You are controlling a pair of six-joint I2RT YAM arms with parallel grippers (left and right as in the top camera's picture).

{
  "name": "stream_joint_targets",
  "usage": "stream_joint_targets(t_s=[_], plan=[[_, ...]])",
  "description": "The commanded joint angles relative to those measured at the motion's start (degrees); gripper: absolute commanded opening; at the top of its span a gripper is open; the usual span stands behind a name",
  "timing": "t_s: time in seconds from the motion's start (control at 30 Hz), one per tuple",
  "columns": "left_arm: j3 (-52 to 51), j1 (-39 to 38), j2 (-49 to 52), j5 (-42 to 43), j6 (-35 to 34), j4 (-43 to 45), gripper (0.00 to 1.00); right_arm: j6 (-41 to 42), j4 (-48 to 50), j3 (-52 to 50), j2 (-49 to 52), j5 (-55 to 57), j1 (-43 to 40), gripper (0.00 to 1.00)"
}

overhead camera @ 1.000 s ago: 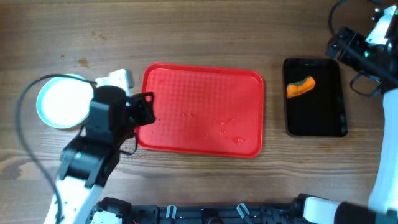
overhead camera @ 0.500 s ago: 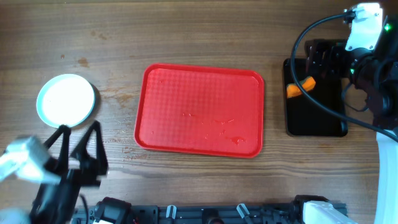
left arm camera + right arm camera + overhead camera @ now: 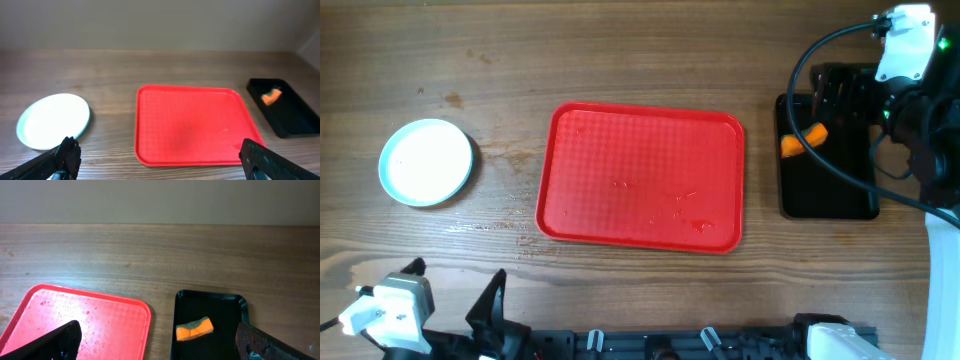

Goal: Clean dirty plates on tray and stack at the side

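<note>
The red tray lies mid-table with nothing on it but wet specks; it also shows in the left wrist view and in the right wrist view. The plates sit left of the tray on the wood as one pale round disc; how many are stacked I cannot tell. My left gripper is open and holds nothing, near the table's front left edge, apart from plates and tray. My right gripper hangs open over the back of the black tray, holding nothing.
A narrow black tray stands right of the red tray, with an orange sponge in its far half. A black cable loops beside the right arm. Bare wood surrounds the trays.
My left arm has drawn back from the tray's left edge to the front left of the table, its jaws opening wide. The right arm came over the black tray, then stayed still.
</note>
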Motion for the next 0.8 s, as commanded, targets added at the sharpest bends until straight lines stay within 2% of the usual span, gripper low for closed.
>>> stream_joint_targets(t_s=[0.0, 0.67, 0.77], plan=[[0.1, -0.3, -0.2, -2.3, 2.0, 0.6, 1.00, -0.5, 0.2, 1.1, -0.2, -0.5, 0.3, 1.00], [0.0, -0.3, -0.2, -2.3, 1.7, 1.0, 1.00, -0.5, 0.2, 1.1, 3.4, -0.5, 0.3, 1.00], [0.0, 1.5, -0.4, -3.7, 1.8, 7.7, 1.00, -0.5, 0.2, 1.1, 3.5, -0.5, 0.3, 1.00]])
